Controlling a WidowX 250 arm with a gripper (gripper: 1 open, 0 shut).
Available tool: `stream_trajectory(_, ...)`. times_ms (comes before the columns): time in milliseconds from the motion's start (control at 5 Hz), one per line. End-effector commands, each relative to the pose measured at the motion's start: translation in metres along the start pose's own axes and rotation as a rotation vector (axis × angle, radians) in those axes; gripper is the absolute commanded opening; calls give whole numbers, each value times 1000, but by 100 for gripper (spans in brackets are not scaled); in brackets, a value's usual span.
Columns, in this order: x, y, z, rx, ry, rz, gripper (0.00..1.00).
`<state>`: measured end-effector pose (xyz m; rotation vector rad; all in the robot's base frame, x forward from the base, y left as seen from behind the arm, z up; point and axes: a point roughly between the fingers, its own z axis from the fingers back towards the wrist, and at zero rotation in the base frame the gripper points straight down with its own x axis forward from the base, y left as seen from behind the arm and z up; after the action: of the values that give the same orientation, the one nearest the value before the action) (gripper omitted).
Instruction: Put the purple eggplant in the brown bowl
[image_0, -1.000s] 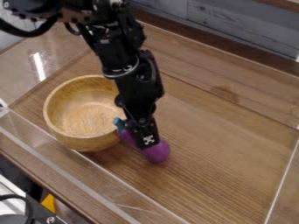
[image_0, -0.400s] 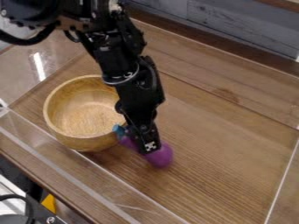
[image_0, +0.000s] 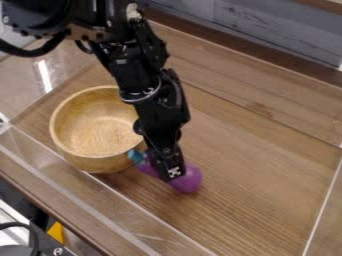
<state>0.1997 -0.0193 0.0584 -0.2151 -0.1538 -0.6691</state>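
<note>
The purple eggplant lies on the wooden table just right of the brown bowl, its blue-green stem cap toward the bowl. My gripper points steeply down onto the eggplant, its black fingers shut on its middle. The eggplant still looks to be resting on the table. The arm rises up and left over the bowl's right rim. The bowl's inside shows bare wood grain.
Clear plastic walls fence the wooden table on the near and right sides. A grey wall strip runs along the back.
The arm has shifted slightly right and down with the eggplant. The bowl stays where it was, and the fingers stay closed.
</note>
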Motion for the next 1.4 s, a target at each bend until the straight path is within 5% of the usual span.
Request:
stream_trajectory(0, 5, 4, 10, 33, -30, -15, 0)
stream_trajectory(1200, 0, 17, 12, 55, -14, 0, 0)
